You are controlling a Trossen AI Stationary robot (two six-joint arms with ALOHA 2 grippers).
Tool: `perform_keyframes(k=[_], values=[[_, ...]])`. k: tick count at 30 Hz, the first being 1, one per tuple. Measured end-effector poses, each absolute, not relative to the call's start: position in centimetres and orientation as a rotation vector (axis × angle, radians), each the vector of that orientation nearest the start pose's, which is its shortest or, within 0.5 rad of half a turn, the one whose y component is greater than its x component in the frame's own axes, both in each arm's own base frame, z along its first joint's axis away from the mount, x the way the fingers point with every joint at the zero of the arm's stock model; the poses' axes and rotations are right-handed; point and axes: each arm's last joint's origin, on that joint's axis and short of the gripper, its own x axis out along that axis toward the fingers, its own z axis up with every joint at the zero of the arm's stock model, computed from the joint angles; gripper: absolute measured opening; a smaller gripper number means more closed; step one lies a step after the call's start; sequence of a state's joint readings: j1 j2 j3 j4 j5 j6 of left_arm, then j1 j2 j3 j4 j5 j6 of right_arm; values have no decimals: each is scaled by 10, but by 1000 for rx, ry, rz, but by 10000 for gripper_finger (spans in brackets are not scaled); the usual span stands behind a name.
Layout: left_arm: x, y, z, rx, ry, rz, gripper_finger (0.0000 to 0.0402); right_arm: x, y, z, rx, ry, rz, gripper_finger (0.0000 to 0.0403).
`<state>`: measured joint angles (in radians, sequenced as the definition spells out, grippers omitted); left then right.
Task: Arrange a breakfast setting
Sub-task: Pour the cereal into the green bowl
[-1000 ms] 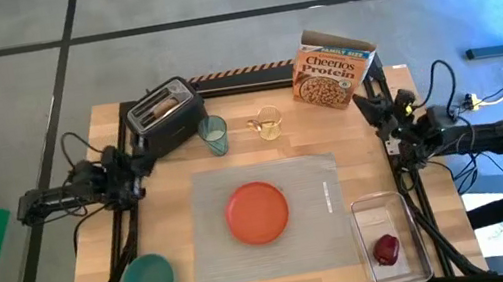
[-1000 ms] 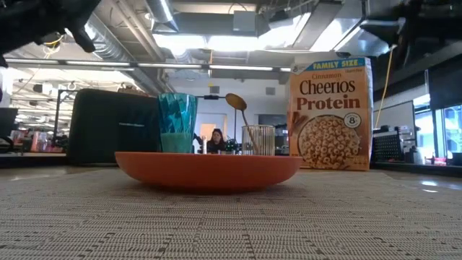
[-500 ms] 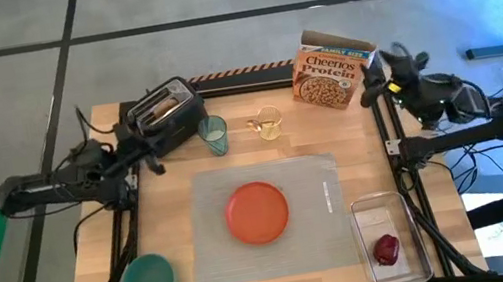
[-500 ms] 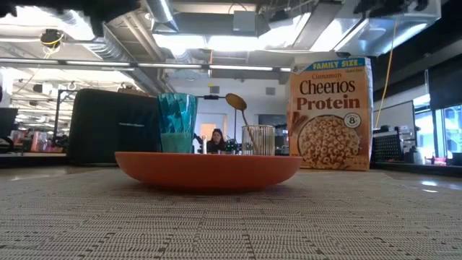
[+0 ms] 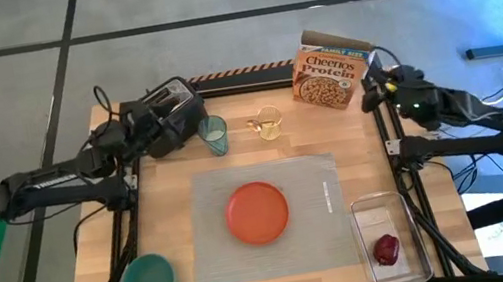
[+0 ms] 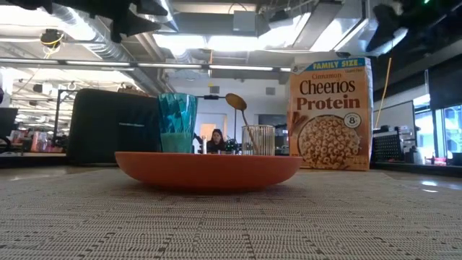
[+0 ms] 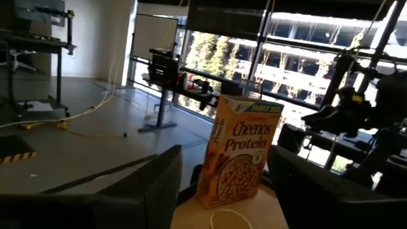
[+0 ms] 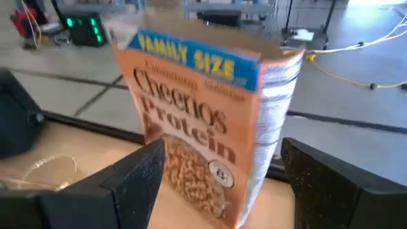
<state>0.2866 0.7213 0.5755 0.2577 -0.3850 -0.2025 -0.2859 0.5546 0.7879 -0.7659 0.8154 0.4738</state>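
The grey placemat (image 5: 316,214) lies at the table's middle with the orange plate (image 5: 257,211) on it. The teal bowl (image 5: 148,281) stands at the near left. The teal cup (image 5: 215,135) stands beside the black toaster (image 5: 190,120). The gold spoon (image 6: 237,102) stands in a small glass (image 5: 268,124). The red fruit (image 5: 386,249) lies in the clear tray (image 5: 384,209). The toast is hidden under my left arm. My left gripper (image 5: 169,113) hovers open over the toaster; its fingers (image 7: 140,191) show apart in the left wrist view. My right gripper (image 5: 371,84) is open beside the cereal box (image 8: 203,127).
The Cheerios box (image 5: 332,73) stands upright at the far right, just in front of my right gripper. The toaster takes up the far left corner. The tray lies at the near right edge. Bare wood shows between the placemat and the far objects.
My left gripper has risen from the table's left edge and gone right and far, over the toaster. My right gripper has moved from the right edge and swung toward the far edge, up to the cereal box. No object has moved.
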Motion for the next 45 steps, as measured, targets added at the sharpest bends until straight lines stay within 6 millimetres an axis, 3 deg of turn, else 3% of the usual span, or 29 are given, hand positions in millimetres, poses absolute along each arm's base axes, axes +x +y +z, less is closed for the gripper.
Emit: perform_keyframes(k=[7, 16, 24, 37, 41, 45], values=[[160, 62, 310, -235, -179, 622, 222, 90, -78, 291, 235, 427, -1364, 306], [160, 62, 310, -220, -173, 605, 220, 77, -126, 285, 308, 379, -1295, 305], [160, 61, 310, -193, -159, 594, 220, 73, -123, 284, 299, 416, -1243, 305], [160, 61, 310, -148, -145, 597, 220, 75, -119, 285, 432, 353, -1128, 305], [161, 61, 310, -147, -144, 582, 220, 73, -115, 298, 451, 362, -1089, 305], [162, 59, 310, -146, -139, 515, 220, 66, -105, 337, 398, 297, -1114, 295]])
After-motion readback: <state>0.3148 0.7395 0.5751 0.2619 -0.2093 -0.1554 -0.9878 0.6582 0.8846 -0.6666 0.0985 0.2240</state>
